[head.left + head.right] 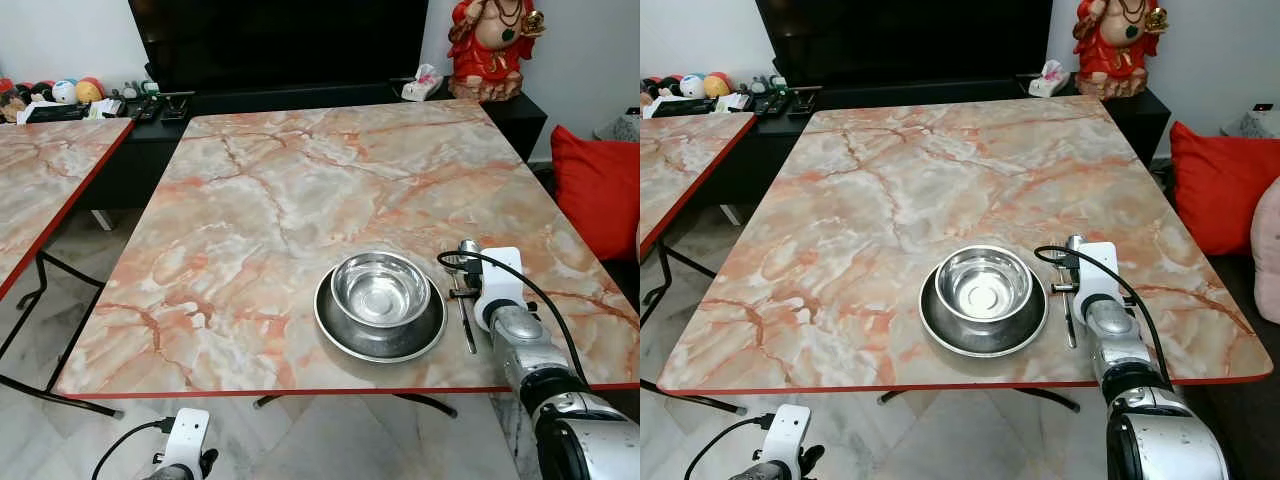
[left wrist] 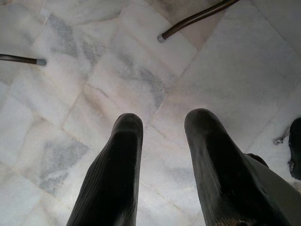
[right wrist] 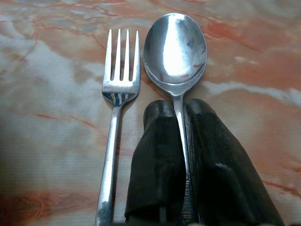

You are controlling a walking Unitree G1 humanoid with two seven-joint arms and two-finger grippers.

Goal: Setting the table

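Two fingers (image 3: pixel 160 160) of the right end effector (image 3: pixel 181 110) pinch spoon (image 3: pixel 175 47) beside fork (image 3: pixel 120 80).

Counts: 2 marble tables, the main table (image 1: pixel 260 230) and a second table (image 1: pixel 40 180) on the left; 1 steel plate (image 1: pixel 340 330); 1 steel bowl (image 1: pixel 380 288) on it; 1 fork (image 3: pixel 117 94); 1 spoon (image 3: pixel 175 44); 2 grippers, left gripper (image 2: pixel 162 136) and right gripper (image 3: pixel 178 113); 1 red figurine (image 1: pixel 492 45); 1 red cushion (image 1: pixel 598 190); 1 pink cushion (image 1: pixel 1266 250)

bowl (image 1: pixel 381 288) in plate (image 1: pixel 345 337) on table (image 1: pixel 250 200), fork (image 3: pixel 114 127) and spoon (image 3: pixel 175 52) right
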